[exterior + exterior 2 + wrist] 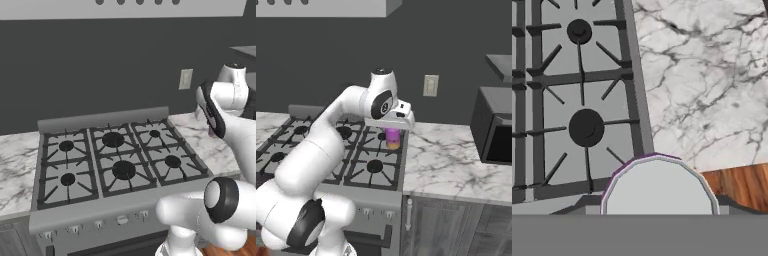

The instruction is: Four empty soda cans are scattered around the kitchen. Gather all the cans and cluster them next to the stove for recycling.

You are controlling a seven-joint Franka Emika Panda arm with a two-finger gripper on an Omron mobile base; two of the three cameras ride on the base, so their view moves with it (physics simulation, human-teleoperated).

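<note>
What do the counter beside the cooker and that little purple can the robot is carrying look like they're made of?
The white, grey-veined counter looks like polished marble or a stone imitation, judging by the veining. The small purple can with a flat silver top looks like painted metal; the pale disc of its lid suggests aluminium, though the rendering leaves that open.

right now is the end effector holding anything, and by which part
Yes: a purple soda can hangs upright under the end effector, gripped at its upper part, above the stove's right edge.

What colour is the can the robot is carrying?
Purple-pink, fading to orange at the bottom; the soda can shows best in the right base view, under the gripper.
</note>
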